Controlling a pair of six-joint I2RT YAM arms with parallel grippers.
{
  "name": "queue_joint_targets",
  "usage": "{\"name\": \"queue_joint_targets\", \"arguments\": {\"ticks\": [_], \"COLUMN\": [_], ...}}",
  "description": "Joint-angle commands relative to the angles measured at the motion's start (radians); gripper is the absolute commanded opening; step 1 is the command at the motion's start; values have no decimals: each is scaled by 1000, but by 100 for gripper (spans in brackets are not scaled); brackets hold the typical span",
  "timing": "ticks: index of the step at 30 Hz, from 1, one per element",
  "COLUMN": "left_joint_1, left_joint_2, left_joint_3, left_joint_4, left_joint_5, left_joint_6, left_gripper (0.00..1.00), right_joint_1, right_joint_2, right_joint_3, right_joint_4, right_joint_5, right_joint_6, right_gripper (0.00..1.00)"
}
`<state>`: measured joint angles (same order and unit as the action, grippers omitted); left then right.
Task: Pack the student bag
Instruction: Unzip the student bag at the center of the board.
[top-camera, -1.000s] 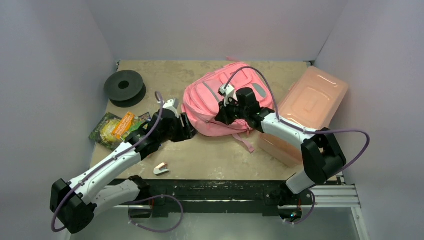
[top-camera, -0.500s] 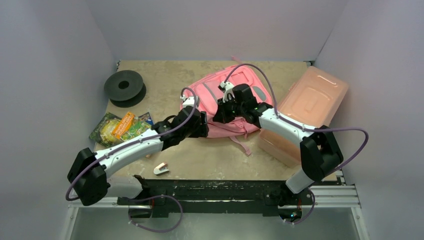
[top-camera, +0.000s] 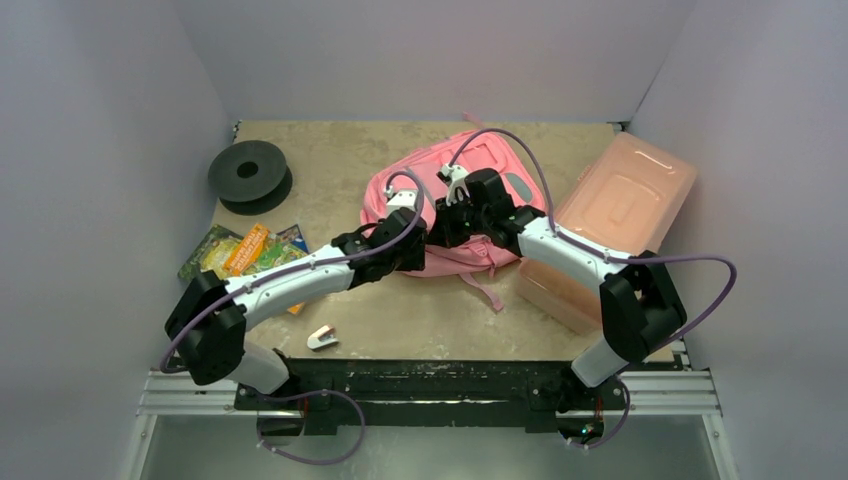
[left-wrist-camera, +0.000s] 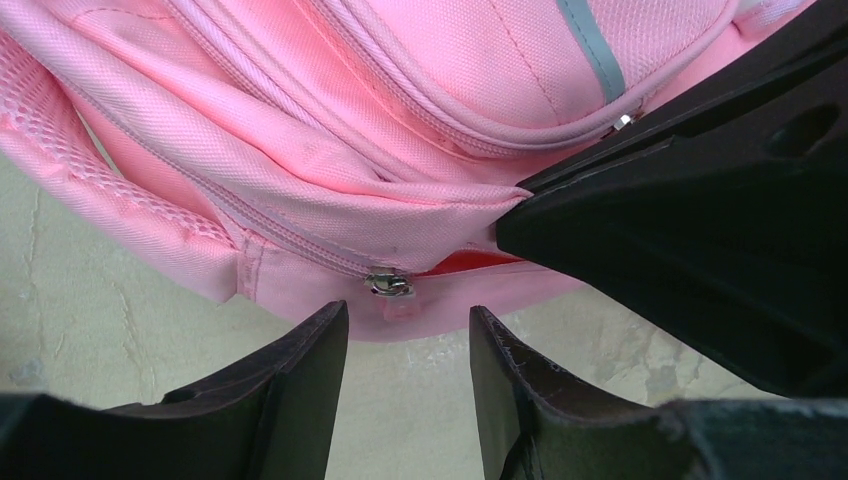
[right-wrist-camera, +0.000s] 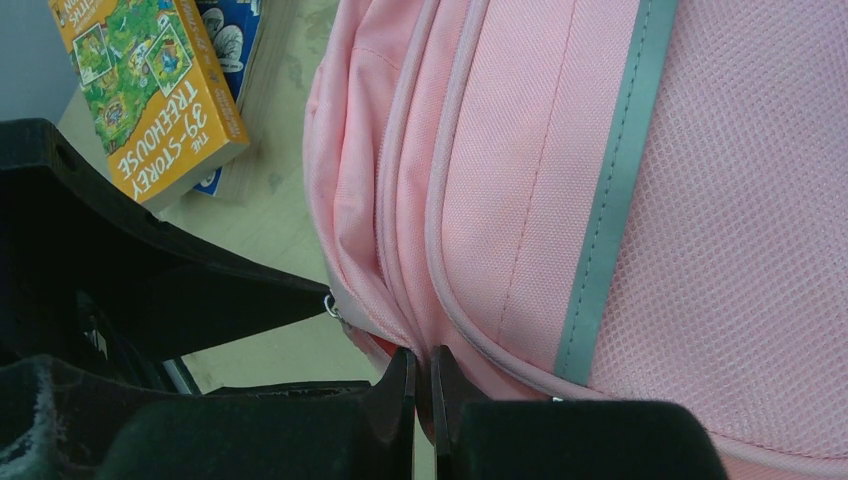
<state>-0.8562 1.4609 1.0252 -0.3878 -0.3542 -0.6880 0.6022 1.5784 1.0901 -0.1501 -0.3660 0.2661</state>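
The pink student bag (top-camera: 455, 190) lies flat at the middle back of the table, with a grey stripe (right-wrist-camera: 610, 190). My right gripper (right-wrist-camera: 422, 365) is shut on a fold of the bag's fabric beside the zip opening, and it shows over the bag's near edge in the top view (top-camera: 440, 232). My left gripper (left-wrist-camera: 405, 335) is open and empty, its fingers just short of the metal zip slider (left-wrist-camera: 390, 285) with its pink pull tab. A gap in the zip shows red lining. In the top view the left gripper (top-camera: 415, 250) sits at the bag's near left edge.
A rigid salmon-pink lidded box (top-camera: 610, 225) stands right of the bag. An orange book and other picture books (top-camera: 245, 255) lie at the left, also in the right wrist view (right-wrist-camera: 150, 90). A black spool (top-camera: 248, 172) is at the back left. A small white stapler (top-camera: 321, 338) lies near the front edge.
My left arm has swung right from the books to the bag's near edge, beside the right gripper. The right gripper has kept its hold on the bag, shifting slightly.
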Motion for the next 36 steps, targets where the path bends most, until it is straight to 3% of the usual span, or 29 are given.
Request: {"name": "queue_joint_targets", "arguments": {"ticks": [1,10,16,21,26,32,36], "left_joint_1": [-18,-17,-17,0,55,100,101], "left_joint_2": [24,116,129,43,-98,-199,-221], "left_joint_3": [50,128,169,103,-14,-121,-180], "left_joint_4": [-4,-47,-136,-214,-240,-150,-7], "left_joint_5": [-50,-141,-215,-228,-90,200,372], "left_joint_6": [-6,34,24,-3,-20,-3,-20], "left_gripper": [47,35,0,0,0,0,0], "right_joint_1": [2,2,2,2,-3,-30,-43], "right_joint_2": [-44,-52,-84,-175,-143,-81,-68], "right_joint_3": [17,10,-25,-108,-81,-140,-110], "right_joint_4": [20,25,38,120,170,399,339], "right_joint_5": [-20,-37,-45,43,214,74,115], "right_joint_6": [35,39,-68,-258,-430,-755,-745], "right_gripper": [0,0,0,0,0,0,0]}}
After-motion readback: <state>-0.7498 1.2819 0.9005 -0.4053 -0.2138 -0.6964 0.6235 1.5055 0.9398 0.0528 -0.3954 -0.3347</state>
